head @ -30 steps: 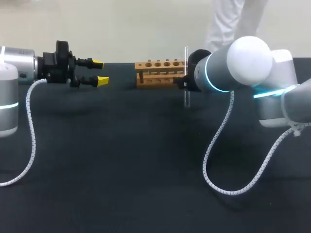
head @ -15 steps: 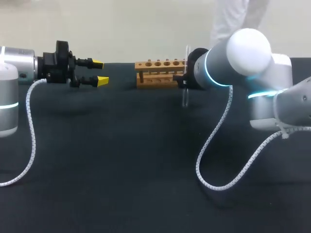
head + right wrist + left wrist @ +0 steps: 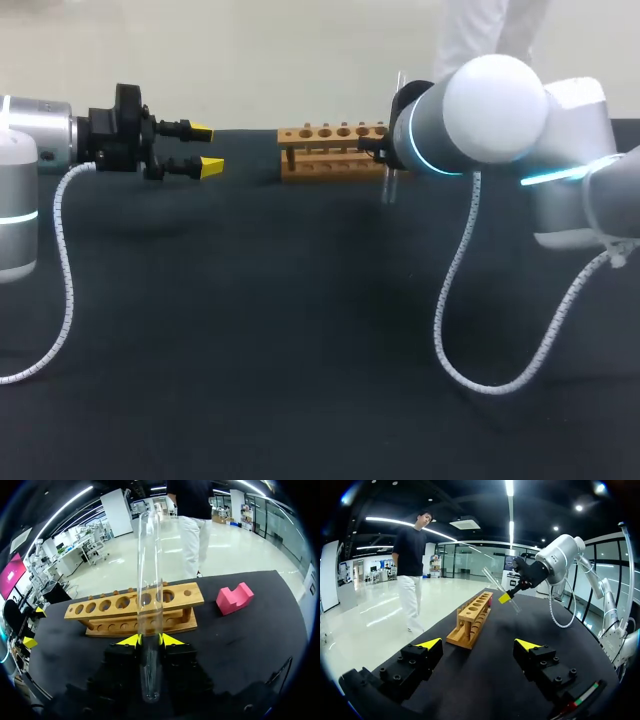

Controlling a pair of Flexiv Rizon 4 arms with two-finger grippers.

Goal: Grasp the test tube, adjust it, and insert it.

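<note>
A clear glass test tube (image 3: pixel 150 570) is gripped below its middle by the right end effector (image 3: pixel 149 640), whose two yellow-tipped fingers are closed against it from both sides. The tube is held at a tilt just beside the right end of the light wooden test tube rack (image 3: pixel 325 150), outside its holes. The left end effector (image 3: pixel 205 148) is held over the far left of the black counter (image 3: pixel 250 330), well apart from the rack, with its fingers spread wide and nothing between them, and a pink notched block (image 3: pixel 234 599) lies to the rack's right.
</note>
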